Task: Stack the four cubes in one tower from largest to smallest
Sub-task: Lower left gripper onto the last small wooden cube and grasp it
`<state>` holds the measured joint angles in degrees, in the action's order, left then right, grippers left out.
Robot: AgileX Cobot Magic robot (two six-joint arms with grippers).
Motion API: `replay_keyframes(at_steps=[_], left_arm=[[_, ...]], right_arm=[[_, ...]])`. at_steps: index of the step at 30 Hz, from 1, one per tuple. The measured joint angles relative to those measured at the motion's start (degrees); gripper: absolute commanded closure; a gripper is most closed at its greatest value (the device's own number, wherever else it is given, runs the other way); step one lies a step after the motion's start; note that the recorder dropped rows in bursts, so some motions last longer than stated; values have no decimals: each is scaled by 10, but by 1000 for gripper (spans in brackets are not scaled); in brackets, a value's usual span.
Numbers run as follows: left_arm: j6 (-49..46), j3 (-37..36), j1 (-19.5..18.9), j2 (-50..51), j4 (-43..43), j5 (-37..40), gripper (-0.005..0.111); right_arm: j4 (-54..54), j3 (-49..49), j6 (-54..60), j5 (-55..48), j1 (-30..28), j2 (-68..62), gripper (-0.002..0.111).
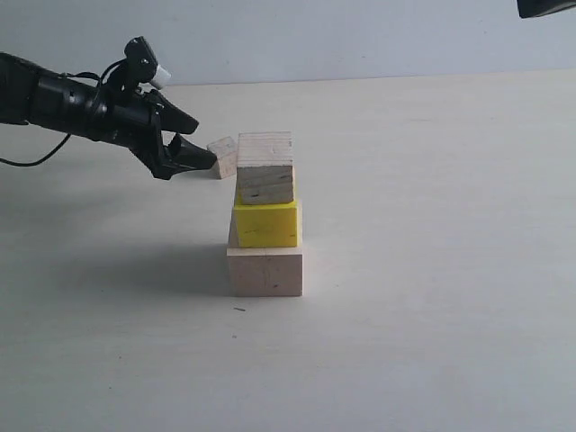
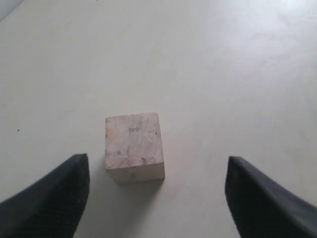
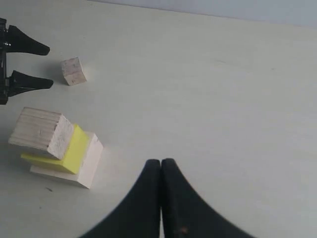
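A three-cube tower stands mid-table: the pale pinkish largest cube (image 1: 265, 271) at the bottom, the yellow cube (image 1: 266, 224) on it, the tan layered cube (image 1: 265, 167) on top. The smallest greyish-beige cube (image 1: 222, 157) lies on the table behind and left of the tower. My left gripper (image 1: 200, 142) is open just left of that cube, above the table. In the left wrist view the small cube (image 2: 133, 147) lies ahead of the spread fingertips (image 2: 59, 193), nearer one of them. My right gripper (image 3: 161, 163) is shut and empty, away from the tower (image 3: 59, 144).
The pale table top (image 1: 432, 225) stretches around the tower with nothing else on it. A dark corner of the right arm (image 1: 545, 7) shows at the top right of the exterior view.
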<state>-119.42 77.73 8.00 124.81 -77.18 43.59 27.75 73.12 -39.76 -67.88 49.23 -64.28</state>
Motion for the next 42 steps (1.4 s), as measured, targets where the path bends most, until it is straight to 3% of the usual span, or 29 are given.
replay_keyframes(at_steps=[11, 25, 35, 42], left_arm=[[-7, 18, 0, 41, -76, -25, 33], [-7, 28, 0, 41, -81, -22, 33], [-7, 28, 33, 41, -81, -58, 33], [-7, 28, 35, 42, -81, -73, 33]], right_arm=[[0, 0, 2, 0, 0, 0, 108], [0, 0, 3, 17, 0, 0, 108], [-7, 0, 3, 30, 0, 0, 108], [-12, 0, 3, 30, 0, 0, 108]])
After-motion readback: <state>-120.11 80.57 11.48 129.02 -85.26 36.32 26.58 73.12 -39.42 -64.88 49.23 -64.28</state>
